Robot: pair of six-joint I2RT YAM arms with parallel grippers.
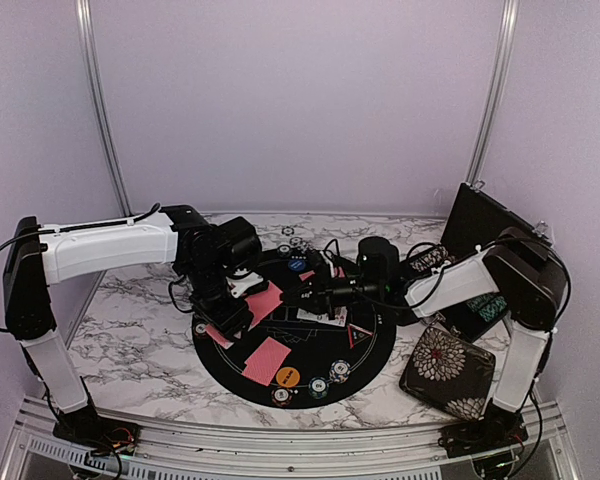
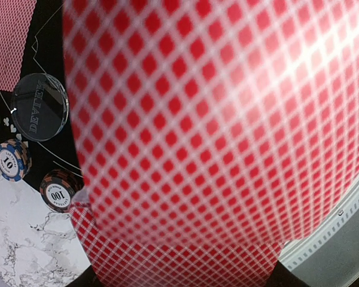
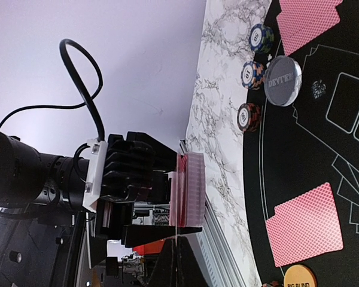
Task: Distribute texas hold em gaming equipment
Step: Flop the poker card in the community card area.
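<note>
Your left tool [image 1: 228,308] clamps a deck of diamond-patterned red-backed cards [image 3: 188,188] above the round black mat [image 1: 375,355], near its left edge; your right tool [image 3: 175,266] is closed on a card.

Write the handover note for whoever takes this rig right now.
Left pincer: clamped on the deck of red-backed cards, held clear of the mat.
Right pincer: shut on a card, over the mat.
On the mat: two pairs of face-down cards; three chip stacks and the dealer disc at one edge; the orange disc, more chips and the triangle nearer the arms.
Done: chips, discs and two pairs of cards laid out.
Left: probably dealing more cards from the deck.
</note>
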